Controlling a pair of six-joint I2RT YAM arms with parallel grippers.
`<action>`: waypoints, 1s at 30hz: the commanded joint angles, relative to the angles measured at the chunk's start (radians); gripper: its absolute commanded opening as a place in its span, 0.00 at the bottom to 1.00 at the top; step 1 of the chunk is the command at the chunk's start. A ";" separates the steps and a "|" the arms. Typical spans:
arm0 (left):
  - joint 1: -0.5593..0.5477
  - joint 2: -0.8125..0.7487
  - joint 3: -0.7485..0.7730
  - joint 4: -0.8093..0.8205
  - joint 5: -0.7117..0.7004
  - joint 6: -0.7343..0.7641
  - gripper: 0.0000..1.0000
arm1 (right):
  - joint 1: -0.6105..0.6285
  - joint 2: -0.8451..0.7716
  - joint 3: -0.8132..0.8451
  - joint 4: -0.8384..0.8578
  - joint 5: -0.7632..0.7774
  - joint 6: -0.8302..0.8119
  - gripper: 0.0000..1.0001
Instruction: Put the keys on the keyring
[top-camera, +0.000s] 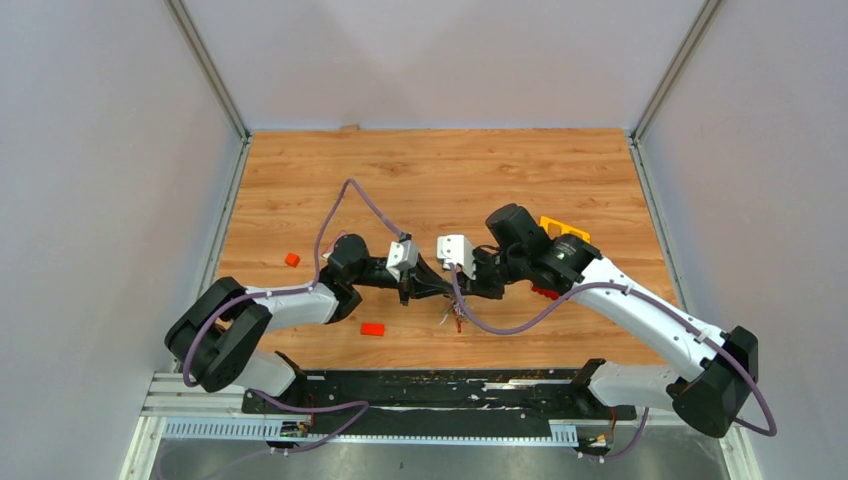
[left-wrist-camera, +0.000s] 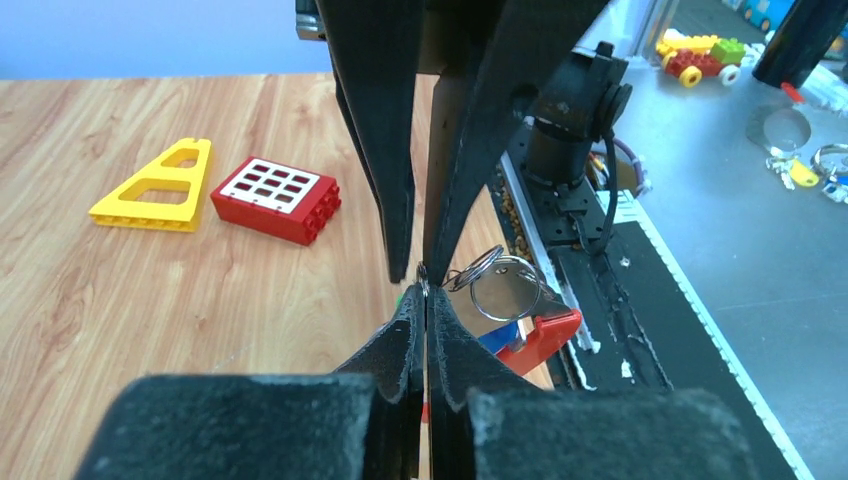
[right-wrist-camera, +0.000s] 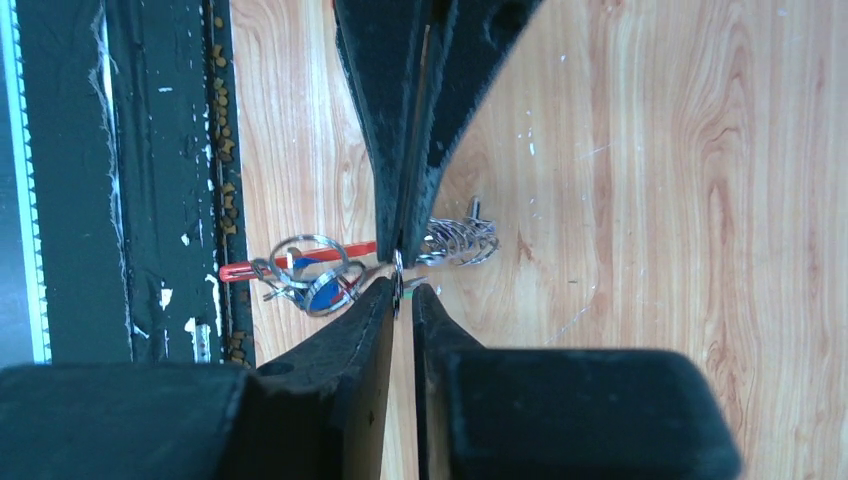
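We find both arms meeting tip to tip well above the near part of the table (top-camera: 440, 180), and the pose reads as a shared hold on one small piece of metal. The left fingers (left-wrist-camera: 395, 345) are pressed fully together, pinching a thin metal loop at their very tips, which we take to be part of the keyring (left-wrist-camera: 500, 285). Its wire rings and red strap (left-wrist-camera: 548, 335) hang just beside that pinch. The grey chain-like coil (right-wrist-camera: 458, 240) sticks out on the other side. The right fingers (right-wrist-camera: 360, 340) stand only a sliver apart, with the loop edge-on in the slot. We judge they are steadying it more than clamping it, though the view is too tight to be sure. The keys (right-wrist-camera: 320, 285), of which a blue tag shows most clearly, sit bunched among the rings by the strap, close to the black rail at the table's near edge. Whether each one is truly threaded we cannot tell. Gripping so near the tips keeps the loop exposed for threading, but it leaves little margin: a slight twist could let the thin metal slip out. The yellow triangular piece (left-wrist-camera: 155, 185) and the red windowed brick (left-wrist-camera: 275, 198) lie side by side, and the small red blocks (top-camera: 373, 328) lie well apart.
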 joint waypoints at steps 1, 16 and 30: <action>0.021 0.007 -0.051 0.386 0.006 -0.189 0.00 | -0.045 -0.069 -0.018 0.079 -0.102 0.021 0.15; 0.018 -0.005 -0.048 0.438 0.009 -0.256 0.00 | -0.080 -0.085 -0.039 0.090 -0.242 0.012 0.11; 0.017 0.013 -0.049 0.446 0.018 -0.264 0.00 | -0.109 -0.136 -0.019 0.058 -0.295 -0.003 0.20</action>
